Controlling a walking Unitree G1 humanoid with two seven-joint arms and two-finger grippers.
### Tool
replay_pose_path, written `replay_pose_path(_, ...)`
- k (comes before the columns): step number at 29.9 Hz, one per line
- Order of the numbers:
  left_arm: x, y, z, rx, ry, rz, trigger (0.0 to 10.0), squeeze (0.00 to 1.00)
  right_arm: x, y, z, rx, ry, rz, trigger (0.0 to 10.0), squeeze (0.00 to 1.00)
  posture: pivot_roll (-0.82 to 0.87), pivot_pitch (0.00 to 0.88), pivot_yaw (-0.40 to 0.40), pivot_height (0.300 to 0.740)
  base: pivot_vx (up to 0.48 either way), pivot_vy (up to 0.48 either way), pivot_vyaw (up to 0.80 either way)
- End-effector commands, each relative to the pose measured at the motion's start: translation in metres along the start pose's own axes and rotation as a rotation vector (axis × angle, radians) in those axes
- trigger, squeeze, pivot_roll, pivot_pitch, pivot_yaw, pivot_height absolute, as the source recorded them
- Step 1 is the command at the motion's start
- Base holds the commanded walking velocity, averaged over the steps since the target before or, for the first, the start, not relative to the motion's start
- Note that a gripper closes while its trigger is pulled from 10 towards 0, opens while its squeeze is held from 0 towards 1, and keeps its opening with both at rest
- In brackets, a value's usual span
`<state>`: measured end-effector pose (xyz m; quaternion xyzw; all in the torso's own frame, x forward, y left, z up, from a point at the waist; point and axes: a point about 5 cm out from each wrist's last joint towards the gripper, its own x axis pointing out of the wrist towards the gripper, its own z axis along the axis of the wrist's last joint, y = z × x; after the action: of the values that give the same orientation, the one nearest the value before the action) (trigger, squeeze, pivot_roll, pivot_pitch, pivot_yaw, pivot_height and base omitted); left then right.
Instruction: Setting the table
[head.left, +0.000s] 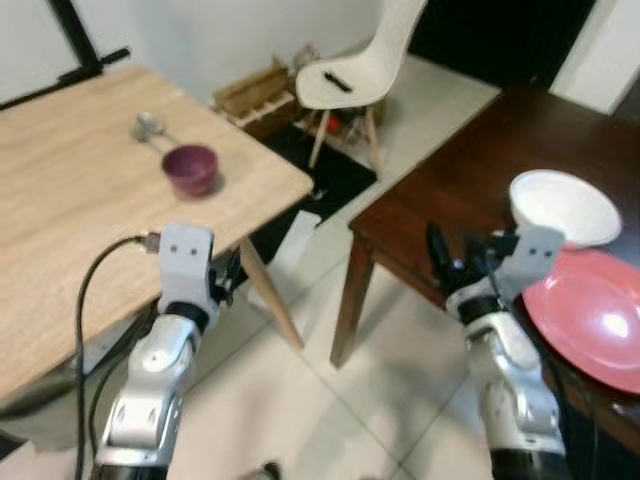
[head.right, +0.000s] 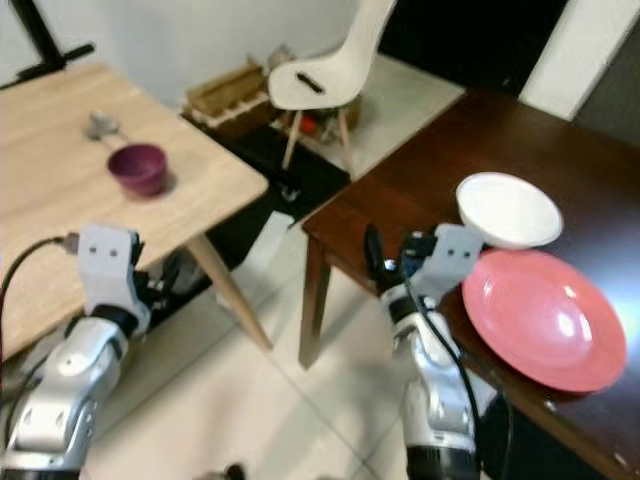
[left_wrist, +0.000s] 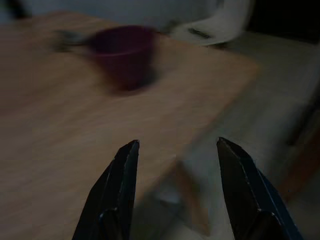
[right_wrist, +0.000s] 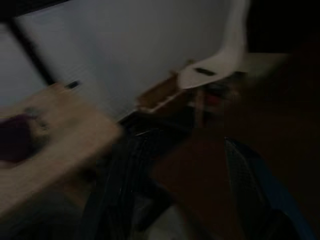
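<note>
A purple cup (head.left: 190, 168) stands on the light wooden table (head.left: 60, 220), near its right corner, with a metal spoon (head.left: 148, 127) lying just behind it. On the dark wooden table (head.left: 470, 170) to the right, a white bowl (head.left: 562, 207) sits beside a red plate (head.left: 590, 315). My left gripper (left_wrist: 177, 145) is open and empty at the near edge of the light table, short of the cup (left_wrist: 125, 52). My right gripper (head.left: 452, 255) hovers open and empty at the dark table's near edge, left of the bowl.
A gap of pale tiled floor (head.left: 320, 380) runs between the two tables. A white chair (head.left: 355, 70) stands at the back, with a wooden crate (head.left: 255, 95) and a black mat (head.left: 320, 170) beside it. A black cable (head.left: 90, 290) loops from my left wrist.
</note>
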<state>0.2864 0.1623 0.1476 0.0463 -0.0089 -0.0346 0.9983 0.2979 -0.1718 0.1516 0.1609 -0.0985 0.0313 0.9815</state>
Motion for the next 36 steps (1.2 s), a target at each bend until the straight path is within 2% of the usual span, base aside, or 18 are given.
replay_pose_path(1, -0.001, -0.001, -0.004, -0.006, 0.018, 0.004, 10.0, 0.00, -0.002, 0.000, -0.003, 0.008, 0.013, 0.006, 10.0, 0.00, -0.06, 0.000, 0.030, 0.740, 0.000, 0.000, 0.77)
replay_pose_path(11, 0.002, 0.006, 0.003, 0.014, -0.005, 0.031, 10.0, 0.00, -0.002, 0.002, 0.001, 0.013, 0.002, 0.015, 10.0, 0.00, -0.07, 0.000, 0.028, 0.740, 0.000, 0.000, 0.76)
replay_pose_path(15, 0.007, 0.016, 0.011, 0.034, -0.031, 0.064, 10.0, 0.00, 0.002, 0.002, 0.006, 0.030, -0.016, 0.011, 10.0, 0.00, -0.06, 0.000, 0.025, 0.740, 0.000, 0.000, 0.76)
replay_pose_path(21, 0.012, 0.019, 0.016, 0.069, -0.050, 0.087, 10.0, 0.00, 0.005, -0.001, 0.009, 0.055, -0.028, -0.020, 10.0, 0.00, -0.06, 0.000, 0.025, 0.740, 0.000, 0.000, 0.60)
replay_pose_path(23, 0.017, 0.020, 0.016, 0.104, -0.049, 0.107, 10.0, 0.00, 0.006, -0.003, 0.011, 0.081, -0.039, -0.042, 10.0, 0.00, -0.06, 0.000, 0.024, 0.740, 0.399, 0.000, 0.00)
replay_pose_path(27, 0.023, 0.015, 0.020, 0.105, -0.065, 0.097, 10.0, 0.00, 0.005, -0.006, 0.015, 0.085, -0.064, -0.063, 10.0, 0.00, -0.07, 0.000, 0.028, 0.740, 0.480, 0.000, 0.00)
replay_pose_path(36, 0.026, 0.014, 0.021, 0.104, -0.070, 0.083, 10.0, 0.00, 0.004, -0.010, 0.017, 0.092, -0.072, -0.077, 10.0, 0.00, -0.08, 0.000, 0.034, 0.740, 0.480, 0.000, 0.00)
